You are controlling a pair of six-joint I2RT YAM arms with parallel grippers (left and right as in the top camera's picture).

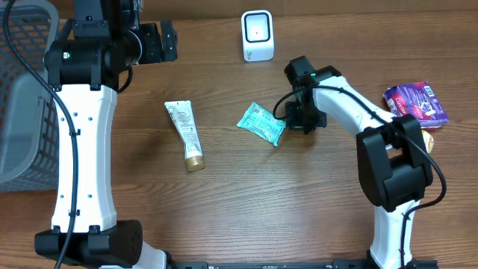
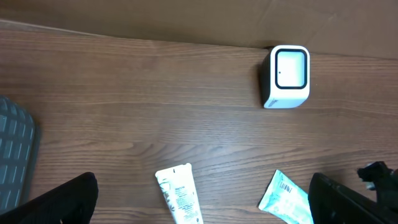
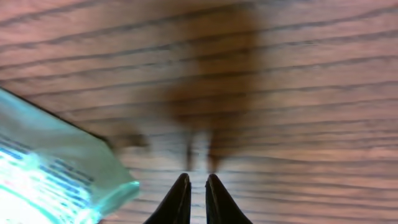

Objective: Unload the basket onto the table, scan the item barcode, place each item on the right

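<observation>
Teal packet (image 1: 261,123) on table (image 1: 246,202) | gray basket (image 1: 22,97) far left, apart

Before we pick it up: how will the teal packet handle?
The teal packet looks like thin film, lying flat: likely floppy and light. Glossy sheen in the right wrist view suggests it could slip. Pushed on the table, it should slide, not roll.

the table (image 1: 246,194) is brown wood-grain, smooth with a dull sheen. at its 12 o'clock edge, the scanner (image 1: 258,36) is smooth white plastic; the teal packet (image 1: 261,123) is glossy, crinkled film.
</observation>
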